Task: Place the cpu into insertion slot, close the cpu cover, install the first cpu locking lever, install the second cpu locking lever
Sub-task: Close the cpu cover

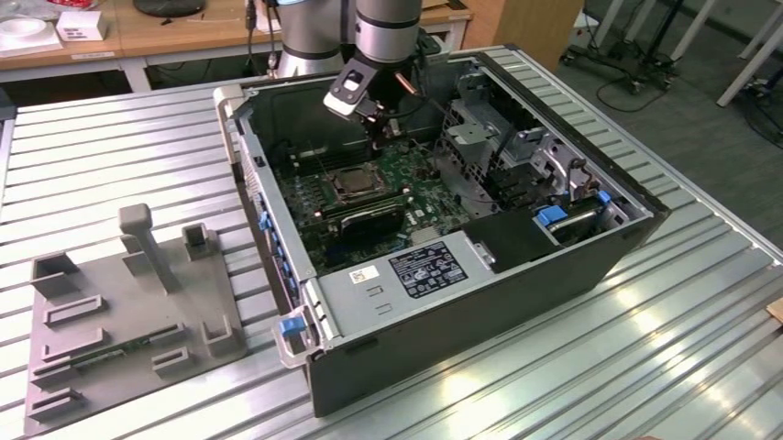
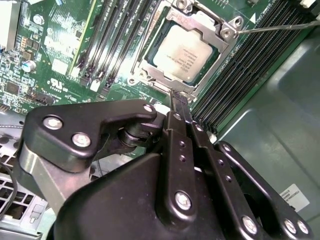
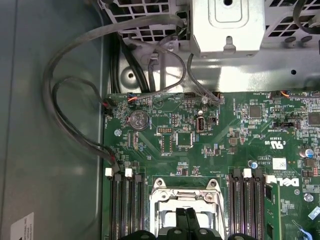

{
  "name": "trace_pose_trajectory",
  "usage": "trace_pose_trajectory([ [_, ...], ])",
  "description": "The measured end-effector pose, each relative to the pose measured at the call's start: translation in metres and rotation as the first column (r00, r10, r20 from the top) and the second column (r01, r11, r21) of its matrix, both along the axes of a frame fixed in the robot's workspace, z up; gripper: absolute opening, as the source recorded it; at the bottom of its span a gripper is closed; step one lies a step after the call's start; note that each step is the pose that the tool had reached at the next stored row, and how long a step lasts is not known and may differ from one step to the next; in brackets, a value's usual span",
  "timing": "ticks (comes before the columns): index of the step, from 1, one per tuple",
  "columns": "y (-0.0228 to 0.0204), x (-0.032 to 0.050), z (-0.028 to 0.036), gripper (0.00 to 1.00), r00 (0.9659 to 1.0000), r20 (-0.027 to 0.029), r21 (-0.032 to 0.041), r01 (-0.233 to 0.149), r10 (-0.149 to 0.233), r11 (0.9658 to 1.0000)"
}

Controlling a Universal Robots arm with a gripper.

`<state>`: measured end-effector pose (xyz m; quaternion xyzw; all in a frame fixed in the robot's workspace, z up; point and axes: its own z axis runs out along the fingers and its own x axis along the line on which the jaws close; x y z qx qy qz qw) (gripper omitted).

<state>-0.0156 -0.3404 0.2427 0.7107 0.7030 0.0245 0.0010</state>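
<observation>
The pale silvery cpu (image 2: 182,52) lies flat in the insertion slot (image 2: 138,80) on the green motherboard. The cpu cover (image 2: 202,20), a silvery frame, lies down around it. From the socket's corner a thin metal locking lever (image 2: 280,27) sticks out over the memory slots. My gripper (image 2: 176,98) is shut with nothing between its black fingers, and its tips hang just above the socket's edge. In the first wrist view the gripper (image 3: 186,216) sits over the socket (image 3: 165,200). In the exterior view the gripper (image 1: 389,137) reaches down into the open case, above and behind the socket (image 1: 355,183).
Black memory slots (image 2: 115,35) flank the socket on both sides. Grey cables (image 3: 75,100) loop along the case wall. A metal drive cage (image 1: 478,137) stands on the exterior view's right of the board. A grey fixture plate (image 1: 123,302) lies on the slatted table at the exterior view's left.
</observation>
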Motion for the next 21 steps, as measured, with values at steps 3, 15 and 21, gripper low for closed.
trace_pose_trajectory([
  [3,0.0000,-0.0020,-0.0002,0.11,1.0000,-0.0001,-0.0001,0.000,0.000,1.0000],
  [15,0.0000,-0.0073,-0.0007,0.11,1.0000,0.0018,0.0001,0.000,0.000,1.0000],
  [21,0.0000,-0.0214,-0.0028,0.11,1.0000,0.0052,-0.0003,0.000,0.000,1.0000],
])
